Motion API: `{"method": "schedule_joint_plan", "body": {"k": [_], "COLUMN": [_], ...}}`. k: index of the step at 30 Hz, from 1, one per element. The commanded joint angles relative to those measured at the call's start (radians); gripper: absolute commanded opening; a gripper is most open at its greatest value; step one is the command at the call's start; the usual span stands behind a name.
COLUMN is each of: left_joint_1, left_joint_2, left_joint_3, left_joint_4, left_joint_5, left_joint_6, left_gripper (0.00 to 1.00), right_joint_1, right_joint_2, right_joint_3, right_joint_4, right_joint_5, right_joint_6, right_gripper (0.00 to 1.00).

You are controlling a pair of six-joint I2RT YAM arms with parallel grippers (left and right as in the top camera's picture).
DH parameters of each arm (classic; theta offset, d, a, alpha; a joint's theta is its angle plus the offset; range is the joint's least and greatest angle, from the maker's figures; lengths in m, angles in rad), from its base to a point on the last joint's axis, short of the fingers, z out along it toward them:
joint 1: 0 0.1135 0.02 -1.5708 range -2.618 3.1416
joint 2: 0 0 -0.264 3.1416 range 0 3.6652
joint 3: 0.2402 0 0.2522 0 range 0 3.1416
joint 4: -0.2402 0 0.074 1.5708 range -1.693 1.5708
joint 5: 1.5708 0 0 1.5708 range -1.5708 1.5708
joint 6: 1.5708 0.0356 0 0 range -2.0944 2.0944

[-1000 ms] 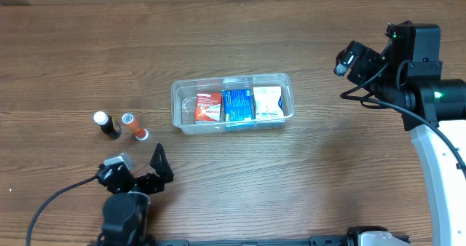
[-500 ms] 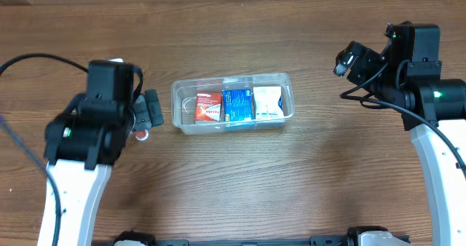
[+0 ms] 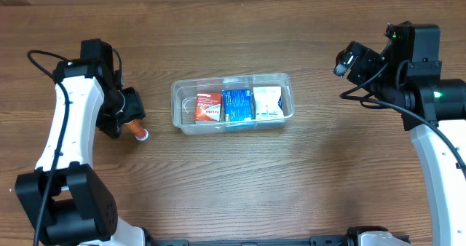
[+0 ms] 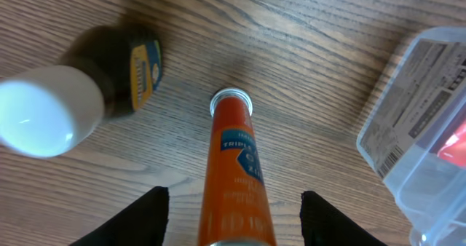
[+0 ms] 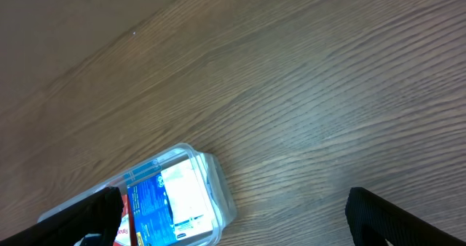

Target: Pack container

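The clear container [image 3: 177, 104] lies mid-table with a red packet [image 3: 208, 106], a blue packet [image 3: 237, 105] and a white packet [image 3: 267, 102] inside. Left of it an orange tube [image 3: 138, 129] lies on the wood. My left gripper [image 3: 129, 115] is down over this tube. In the left wrist view the orange tube [image 4: 234, 173] runs between the two fingers of the left gripper [image 4: 234, 217], with a gap on each side, so it is open. A dark bottle [image 4: 73, 100] with a white cap lies beside the tube. My right gripper [image 3: 349, 60] hangs open and empty at the far right.
The container's corner [image 4: 429, 129] shows at the right of the left wrist view, close to the tube. In the right wrist view the container [image 5: 218, 195] lies well below and left of the right gripper [image 5: 244, 217]. The left arm hides the dark bottle from overhead.
The left arm swung from the table's front edge up and over the orange tube, then lowered onto it. Its jaws have narrowed around the tube. The right arm stayed still.
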Motion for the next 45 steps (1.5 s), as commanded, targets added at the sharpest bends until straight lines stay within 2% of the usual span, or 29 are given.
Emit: {"method": "schedule_joint_plan", "body": {"k": [1,4,7,10,11,12,17,20,25,28,34,38,39,40,41,43,44,45], "left_joint_1": [-0.001,-0.001,-0.001,-0.033,-0.091,-0.129,-0.389,-0.459,-0.458,-0.438,-0.406,-0.406,-0.406,-0.404,-0.401,-0.387,-0.375,-0.361], "left_joint_2": [0.019,0.017,-0.003,-0.051,-0.092,-0.111,-0.153,-0.087,0.127,0.222,0.368,0.394,0.394,0.394,0.392,0.375,0.352,0.310], "left_joint_3": [0.020,0.026,0.137,0.385,0.499,0.530,0.548,0.541,0.541,0.541,0.541,0.541,0.541,0.541,0.541,0.552,0.571,0.605], "left_joint_4": [0.002,-0.015,-0.121,-0.301,-0.352,-0.356,-0.272,-0.254,-0.259,-0.229,-0.132,-0.077,-0.074,-0.082,-0.092,-0.121,-0.144,-0.179], "left_joint_5": [0.024,0.050,0.049,0.057,0.057,0.056,0.047,-0.044,-0.160,-0.163,-0.074,0.012,0.012,0.012,0.012,0.013,0.013,0.016], "left_joint_6": [0.027,0.050,0.049,0.049,0.049,0.049,0.048,0.039,0.038,0.061,0.084,0.121,0.121,0.120,0.119,0.119,0.118,0.117], "left_gripper": [0.39,0.14,0.05,0.04,0.04,0.04,0.04,0.05,0.04,0.04,0.04,0.05,0.12,0.31,0.39,0.41,0.61,1.00], "right_joint_1": [0.000,0.000,0.000,0.000,0.000,0.000,0.000,0.000,0.000,0.000,0.000,0.000,0.000,0.000,0.000,0.000,0.000,0.000], "right_joint_2": [-0.005,-0.005,-0.005,-0.005,-0.005,-0.005,-0.005,-0.005,-0.005,-0.005,-0.005,-0.005,-0.005,-0.005,-0.005,-0.005,-0.005,-0.005], "right_joint_3": [0.006,0.006,0.006,0.006,0.006,0.006,0.006,0.006,0.006,0.006,0.006,0.006,0.006,0.006,0.006,0.006,0.006,0.006], "right_joint_4": [0.005,0.005,0.005,0.005,0.005,0.005,0.005,0.005,0.005,0.005,0.005,0.005,0.005,0.005,0.005,0.005,0.005,0.005], "right_joint_5": [-0.001,-0.001,-0.001,-0.001,-0.001,-0.001,-0.001,-0.001,-0.001,-0.001,-0.001,-0.001,-0.001,-0.001,-0.001,-0.001,-0.001,-0.001], "right_joint_6": [-0.003,-0.003,-0.003,-0.003,-0.003,-0.003,-0.003,-0.003,-0.003,-0.003,-0.003,-0.003,-0.003,-0.003,-0.003,-0.003,-0.003,-0.003], "right_gripper": [1.00,1.00,1.00,1.00,1.00,1.00,1.00,1.00,1.00,1.00,1.00,1.00,1.00,1.00,1.00,1.00,1.00,1.00]}}
